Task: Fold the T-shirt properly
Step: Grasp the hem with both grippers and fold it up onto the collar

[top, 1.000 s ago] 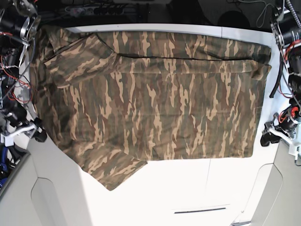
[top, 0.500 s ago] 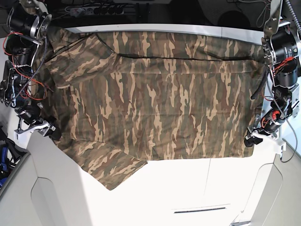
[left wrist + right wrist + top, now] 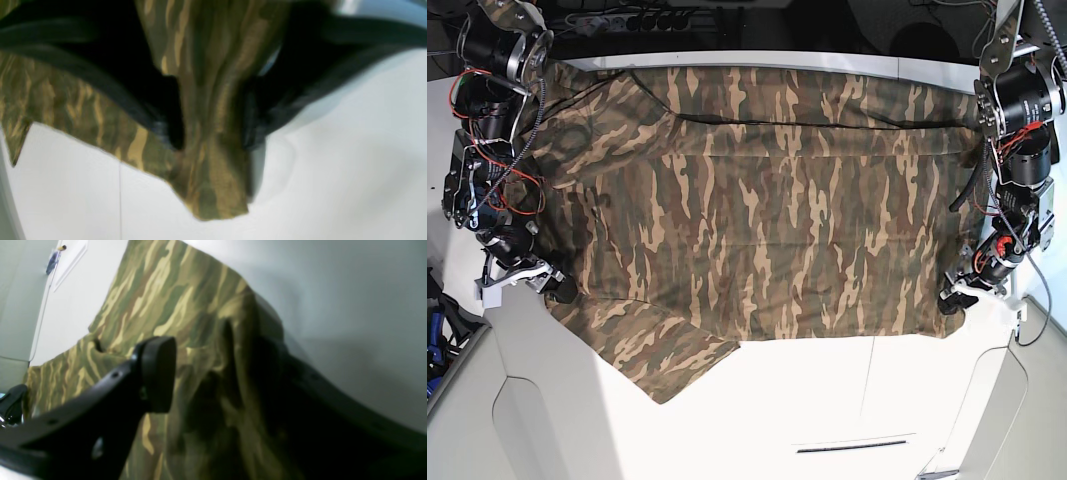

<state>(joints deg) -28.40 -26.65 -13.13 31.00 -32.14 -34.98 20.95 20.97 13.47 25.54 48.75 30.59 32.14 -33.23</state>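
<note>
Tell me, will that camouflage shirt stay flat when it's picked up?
Probably not. The T-shirt looks soft: it bunches into folds between the left gripper's jaws and wrinkles by the right gripper. It likely sags and drapes. Spread across the table, it probably drags.

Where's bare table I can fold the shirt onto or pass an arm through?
Free: the white table nearest the camera, below the T-shirt hem, right of the hanging sleeve. Crowded: both side edges, where the right gripper and left gripper sit at the shirt corners; the far edge is covered.
</note>
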